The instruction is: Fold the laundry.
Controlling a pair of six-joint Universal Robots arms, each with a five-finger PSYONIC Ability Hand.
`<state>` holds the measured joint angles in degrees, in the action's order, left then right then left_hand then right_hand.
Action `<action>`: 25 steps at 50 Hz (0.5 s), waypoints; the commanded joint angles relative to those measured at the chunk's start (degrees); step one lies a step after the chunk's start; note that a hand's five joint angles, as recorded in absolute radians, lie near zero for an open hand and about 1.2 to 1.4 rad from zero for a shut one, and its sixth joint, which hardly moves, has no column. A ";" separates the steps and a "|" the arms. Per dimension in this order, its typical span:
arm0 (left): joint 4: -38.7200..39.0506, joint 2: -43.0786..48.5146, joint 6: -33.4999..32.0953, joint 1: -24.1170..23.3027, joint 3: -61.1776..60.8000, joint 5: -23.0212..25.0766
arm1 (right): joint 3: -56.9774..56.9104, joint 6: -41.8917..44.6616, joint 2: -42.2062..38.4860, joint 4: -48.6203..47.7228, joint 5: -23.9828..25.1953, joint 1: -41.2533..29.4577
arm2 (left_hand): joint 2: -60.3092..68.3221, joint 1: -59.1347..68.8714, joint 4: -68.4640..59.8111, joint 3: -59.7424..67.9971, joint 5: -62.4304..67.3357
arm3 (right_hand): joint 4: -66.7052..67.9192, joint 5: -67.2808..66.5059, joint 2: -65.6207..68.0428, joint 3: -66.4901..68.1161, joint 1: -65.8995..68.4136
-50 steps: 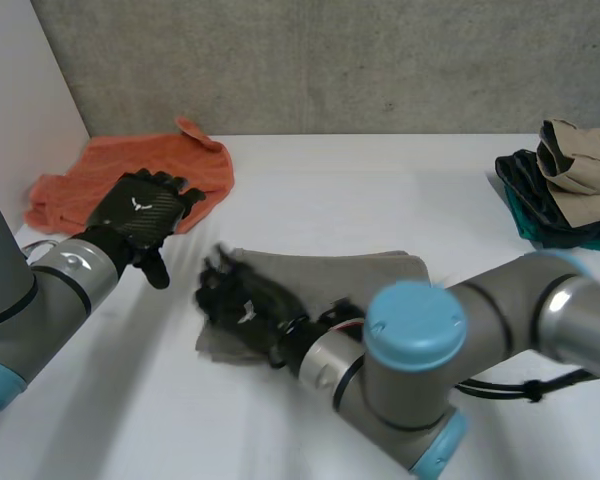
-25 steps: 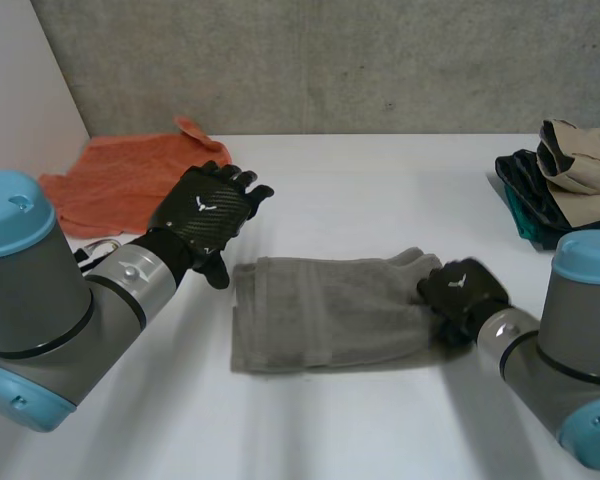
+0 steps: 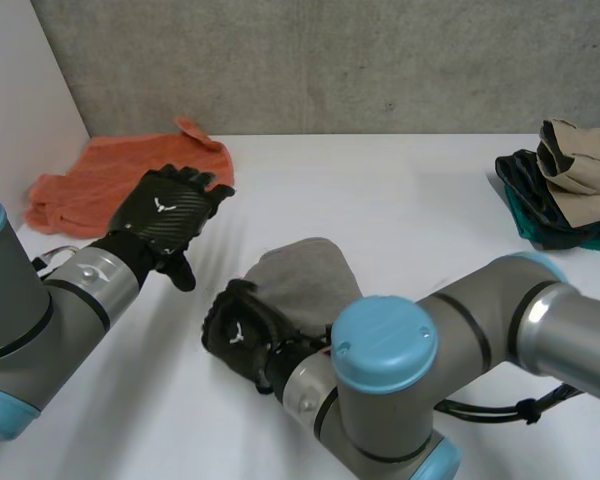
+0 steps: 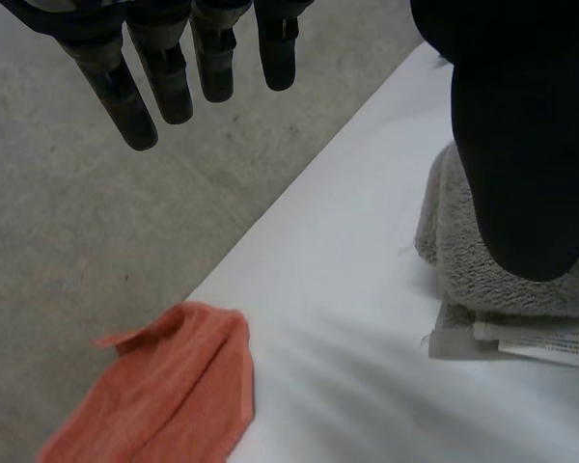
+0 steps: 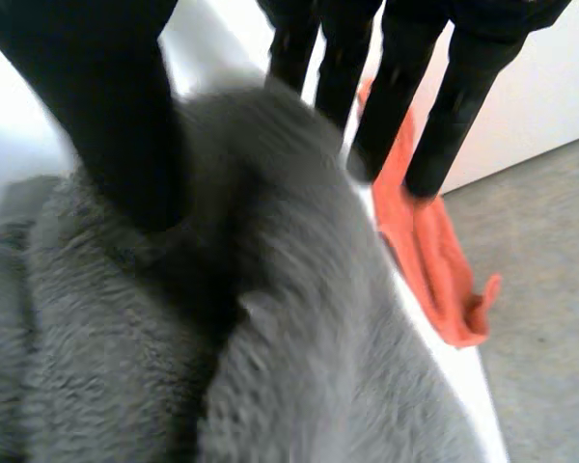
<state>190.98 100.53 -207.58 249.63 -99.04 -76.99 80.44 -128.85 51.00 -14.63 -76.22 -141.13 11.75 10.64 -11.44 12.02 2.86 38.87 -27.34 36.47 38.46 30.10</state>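
grey towel (image 3: 305,275), orange cloth (image 3: 85,185), white table (image 3: 380,200)

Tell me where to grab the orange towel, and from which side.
Take the orange towel by its pointed far corner, coming in over the bare white table with the open left hand. That corner sticks out free and peaked, while the rest lies rumpled and low.

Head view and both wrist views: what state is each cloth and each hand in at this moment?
grey towel: raised in a hump, partly folded over.
orange towel: unfolded, rumpled, lying on the table.
clothes pile: heaped at the table's far right.
left hand: open, holding nothing.
right hand: half open on the grey towel.
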 commanded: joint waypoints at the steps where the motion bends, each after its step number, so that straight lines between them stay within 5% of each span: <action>1: 0.18 -0.07 3.05 0.59 0.42 0.08 | 3.22 -10.60 6.27 0.30 -4.81 1.99 | -0.53 0.58 0.21 -0.79 -1.64 | -28.87 27.34 -26.47 -28.46 -20.10; 8: 0.35 -0.16 12.27 -2.04 3.85 -0.09 | 8.41 -28.11 17.90 0.83 -3.32 11.22 | 1.15 2.26 -1.47 0.88 0.04 | -28.87 27.34 -26.47 -28.46 -20.10; 14: 0.18 1.86 22.12 -6.87 7.71 -1.49 | 4.64 -38.93 19.40 12.15 -2.88 17.37 | 4.51 5.62 -4.83 4.25 3.40 | -28.87 27.34 -26.47 -28.46 -20.10; 25: -1.49 15.57 26.26 -19.09 14.75 -17.92 | -9.25 -41.93 6.83 26.05 -2.35 20.11 | 5.53 6.64 -5.85 5.27 4.42 | -28.87 27.34 -26.47 -28.46 -20.10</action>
<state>190.30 111.05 -180.95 235.12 -85.92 -87.51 77.54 -171.24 65.01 6.39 -78.68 -121.19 15.26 15.56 -15.50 15.05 2.99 12.14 -2.98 11.98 12.07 12.84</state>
